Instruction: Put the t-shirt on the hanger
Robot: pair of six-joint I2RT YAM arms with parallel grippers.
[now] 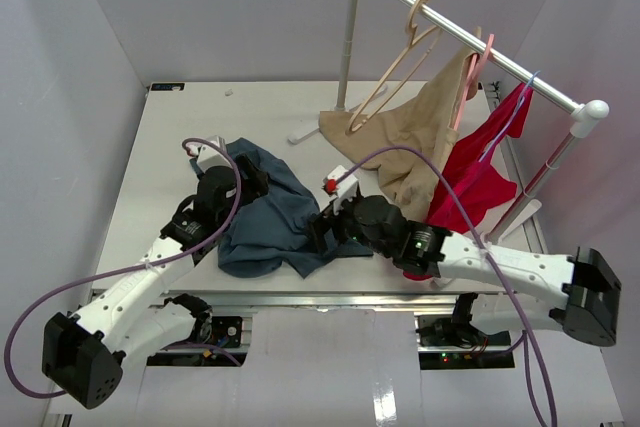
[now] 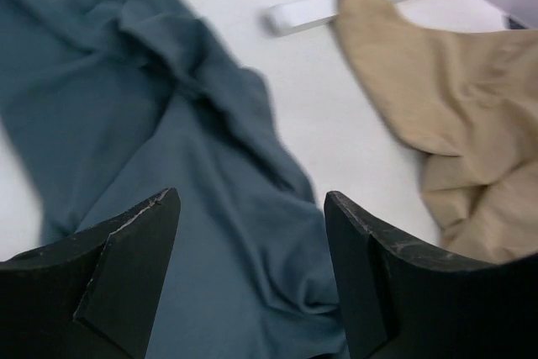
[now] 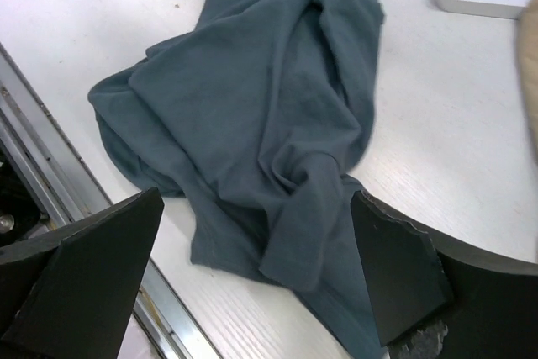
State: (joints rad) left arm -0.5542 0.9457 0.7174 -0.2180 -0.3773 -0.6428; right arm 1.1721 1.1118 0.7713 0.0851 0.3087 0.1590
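Hovering left gripper (image 2: 250, 199) and right gripper (image 3: 256, 199), both spread, over the crumpled t-shirt (image 1: 265, 217) — next we need a pinch on its edge for the hanger (image 1: 413, 32).

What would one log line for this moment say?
t-shirt: crumpled on table | hanger: bare, on rail | left fingers: open | right fingers: open

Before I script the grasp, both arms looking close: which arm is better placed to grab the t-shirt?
Right, probably: the right gripper, open, straddles a raised fold of the t-shirt; the left gripper hovers over flatter cloth.
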